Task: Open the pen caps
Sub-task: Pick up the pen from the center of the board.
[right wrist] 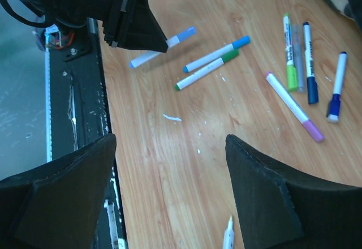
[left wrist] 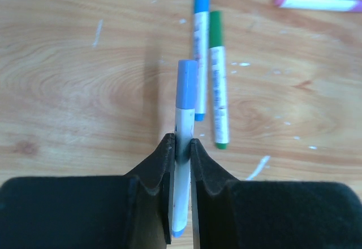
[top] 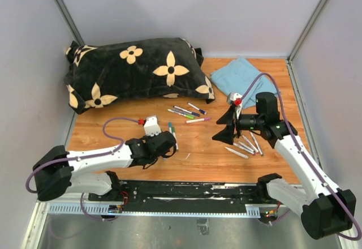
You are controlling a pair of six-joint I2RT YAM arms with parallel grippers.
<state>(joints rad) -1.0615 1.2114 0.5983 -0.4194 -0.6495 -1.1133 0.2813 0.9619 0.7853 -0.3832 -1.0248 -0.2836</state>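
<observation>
Above table [top: 198, 155], left gripper [left wrist: 181, 141] pinching pen [left wrist: 182, 125], blue cap [left wrist: 186, 83] on, right gripper [right wrist: 169, 141] spread

Robot lab test cell, not home. Plain grey wall panels [top: 186, 11] in aluminium frame posts [top: 310, 17] box in wooden counter [top: 198, 154]. Left arm [top: 96, 158], right arm [top: 300, 158] bolted to black rail [top: 186, 190] along counter's near edge; purple cables [top: 105, 125] exposed. Staged props: flowered pillow [top: 136, 71] far-left corner, blue cloth [top: 243, 76] far-right corner, marker pens [top: 186, 112] with coloured pen caps [right wrist: 242, 42] strewn mid-counter.
</observation>
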